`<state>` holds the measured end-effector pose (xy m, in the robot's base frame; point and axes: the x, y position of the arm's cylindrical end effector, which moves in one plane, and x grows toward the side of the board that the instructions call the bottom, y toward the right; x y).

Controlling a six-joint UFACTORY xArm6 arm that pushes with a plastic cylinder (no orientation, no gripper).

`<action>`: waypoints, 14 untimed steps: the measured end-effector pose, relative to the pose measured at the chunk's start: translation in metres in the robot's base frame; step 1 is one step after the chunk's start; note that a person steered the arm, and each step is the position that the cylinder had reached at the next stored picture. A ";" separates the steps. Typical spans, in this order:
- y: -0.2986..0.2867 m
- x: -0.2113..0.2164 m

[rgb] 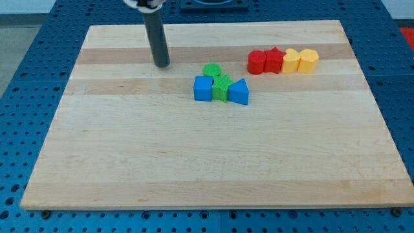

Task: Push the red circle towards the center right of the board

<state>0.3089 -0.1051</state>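
At tabletop point(129, 162) upper left: tool, bare rod, my tip point(162, 65), holds nothing, touches no block. Red circle point(257, 62) upper right, touching red star point(274, 61). Risk: rightward push drives star and yellow blocks point(300, 61) along; approach may clip green circle point(211, 70).

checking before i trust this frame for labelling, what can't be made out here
- Upper arm: cut off by the view's top edge; only the rod down to my tip shows, at the view's left of the blocks.
- Green star: its sides are hidden by the blue cube and blue triangle.
- Green circle: its lower edge is hidden behind the star.
- Red circle and red star: whether they touch is too small to tell.
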 end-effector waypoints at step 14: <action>0.223 0.132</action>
<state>0.4413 0.1184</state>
